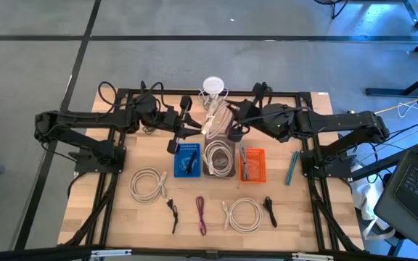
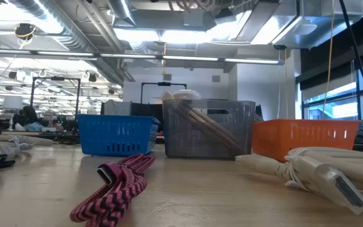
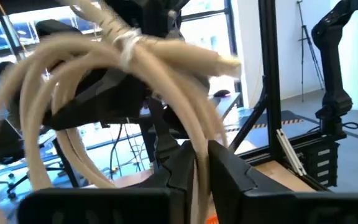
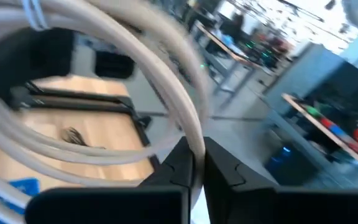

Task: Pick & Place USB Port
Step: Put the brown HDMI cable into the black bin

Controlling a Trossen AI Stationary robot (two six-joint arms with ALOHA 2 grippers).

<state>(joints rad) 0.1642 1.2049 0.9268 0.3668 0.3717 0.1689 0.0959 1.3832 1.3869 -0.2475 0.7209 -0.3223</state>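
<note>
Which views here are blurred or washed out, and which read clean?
Right wrist view: the coiled cream cable and the room behind smear with motion blur. Left wrist view: the same cable is soft up close, and the windows wash out bright. Low view: ceiling lights glare, but the magenta braided cable stays crisp. High view: evenly lit and sharp across the wooden table.

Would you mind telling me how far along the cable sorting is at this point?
Looks done: the blue bin, grey bin and orange bin each hold something. In hand: both pincers, left and right, pinch the same white coiled cable above the grey bin. Left: two white coils, the magenta cable and two black cables lie on the table.
</note>
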